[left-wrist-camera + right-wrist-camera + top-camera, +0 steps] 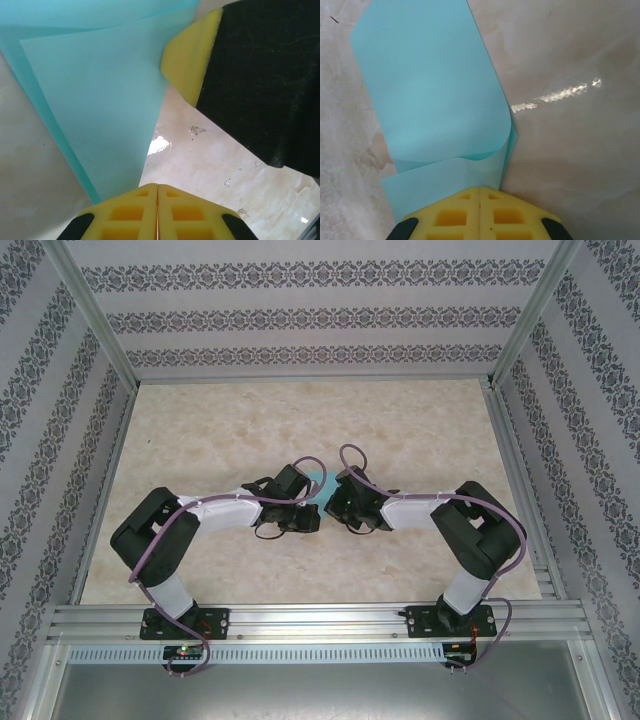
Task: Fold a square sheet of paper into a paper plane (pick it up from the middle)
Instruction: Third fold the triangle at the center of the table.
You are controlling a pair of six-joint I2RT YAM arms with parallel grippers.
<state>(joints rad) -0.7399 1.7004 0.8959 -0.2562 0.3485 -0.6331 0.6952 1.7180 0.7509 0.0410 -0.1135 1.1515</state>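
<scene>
Left pincer (157, 192): shut beside the paper's edge; right pincer (480, 192): on the paper (430, 85), apparently steadying its fold.

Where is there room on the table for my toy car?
The far half of the table, up to the back wall, is bare; so is the near patch by the front rail. The middle is crowded: left gripper and right gripper are at the blue paper.
</scene>
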